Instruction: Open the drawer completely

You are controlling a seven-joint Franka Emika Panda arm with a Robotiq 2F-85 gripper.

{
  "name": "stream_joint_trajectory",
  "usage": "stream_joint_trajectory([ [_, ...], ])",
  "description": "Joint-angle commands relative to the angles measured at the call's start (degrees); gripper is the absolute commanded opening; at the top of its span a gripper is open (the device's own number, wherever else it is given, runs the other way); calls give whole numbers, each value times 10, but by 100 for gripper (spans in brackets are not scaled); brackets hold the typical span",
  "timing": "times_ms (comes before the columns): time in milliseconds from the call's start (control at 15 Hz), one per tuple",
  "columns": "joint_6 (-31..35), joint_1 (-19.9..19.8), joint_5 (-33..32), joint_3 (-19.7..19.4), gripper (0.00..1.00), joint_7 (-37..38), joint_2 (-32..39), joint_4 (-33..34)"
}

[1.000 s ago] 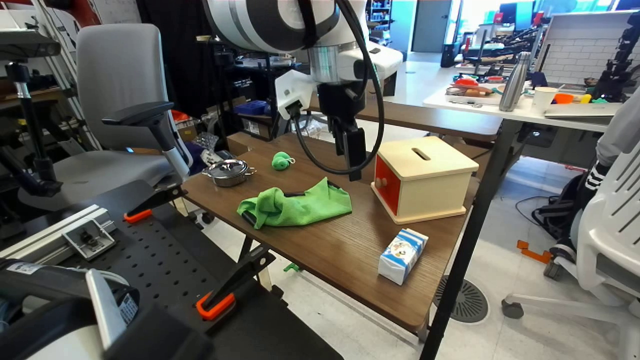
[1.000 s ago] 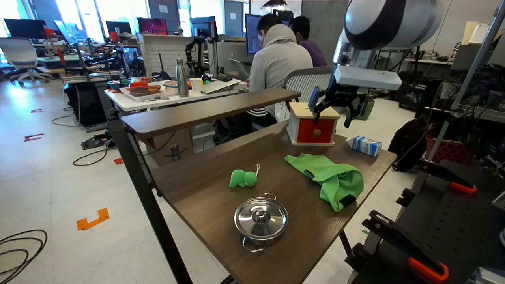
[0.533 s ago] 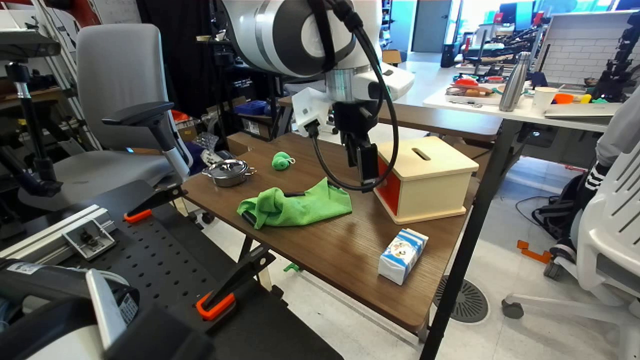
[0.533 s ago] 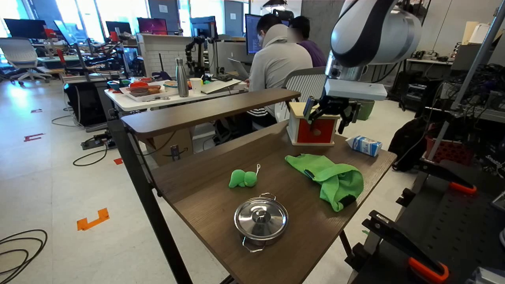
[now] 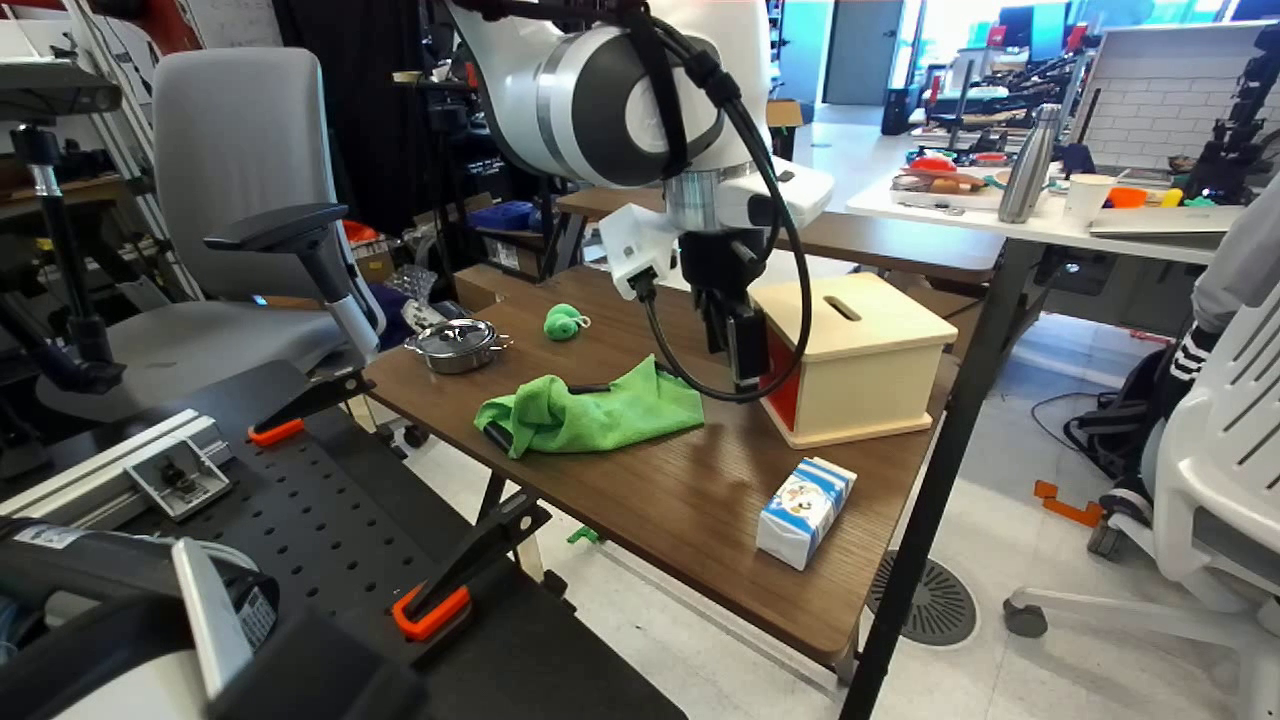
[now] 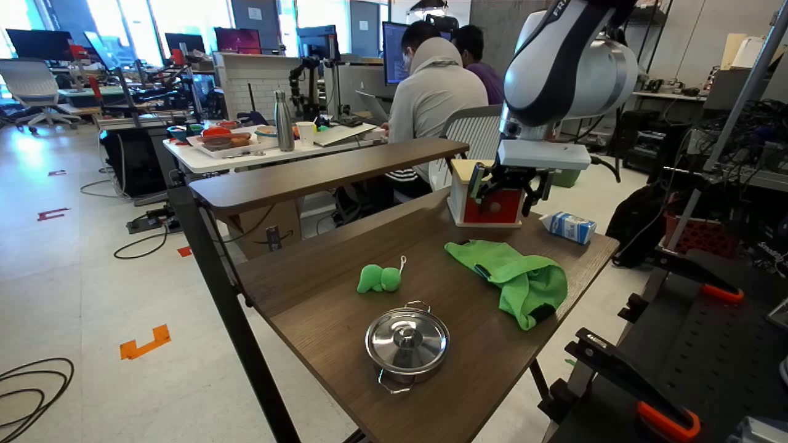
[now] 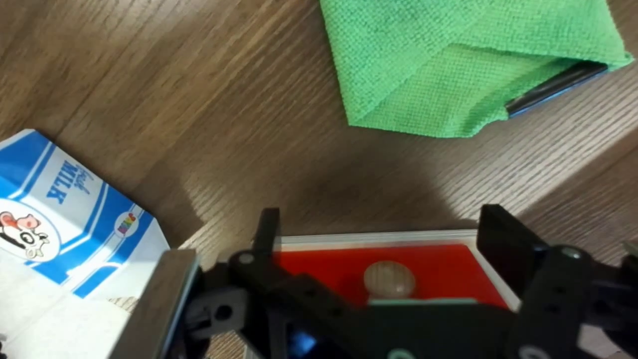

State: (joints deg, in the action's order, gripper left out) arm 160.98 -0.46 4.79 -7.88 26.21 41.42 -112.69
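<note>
The drawer's orange-red front shows in an exterior view (image 6: 480, 215) and in the wrist view (image 7: 443, 269). It sits within the frame of the light tan wooden box (image 5: 870, 400) and looks closed. Its round wooden knob (image 7: 389, 279) shows in the wrist view between my spread fingers. My gripper (image 7: 382, 219) is open and empty, in front of the drawer face, with one finger to each side of the knob. I cannot tell if any finger touches the box. In both exterior views the gripper (image 5: 748, 372) (image 6: 503, 205) points down and covers part of the red front.
A blue-and-white milk carton (image 5: 806, 512) lies near the box. A crumpled green cloth (image 5: 600, 415) lies in front of the drawer. A green toy (image 6: 378, 279) and a lidded steel pot (image 6: 407, 344) stand farther off. A raised shelf (image 6: 332, 172) runs along one table side.
My gripper has moved down and closer to the drawer front, going right in one exterior view and left in the other. It stays open. The drawer and box have not moved.
</note>
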Motion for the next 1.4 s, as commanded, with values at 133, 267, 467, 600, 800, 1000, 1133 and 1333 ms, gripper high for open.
stream_joint_trajectory([
  [133, 42, 33, 16, -32, 100, 16, 20, 18],
  [267, 63, 43, 15, -42, 100, 23, 26, 17],
  [467, 81, 58, 18, -56, 100, 31, 34, 18],
  [600, 86, 69, 20, -66, 74, 38, 40, 19],
  [800, 95, 81, 21, -76, 49, 44, 45, 17],
  [1000, 95, 90, 22, -86, 27, 51, 49, 17],
  [1133, 101, 96, 20, -93, 12, 54, 50, 14],
  [1333, 95, 103, 19, -95, 7, 56, 40, 1],
])
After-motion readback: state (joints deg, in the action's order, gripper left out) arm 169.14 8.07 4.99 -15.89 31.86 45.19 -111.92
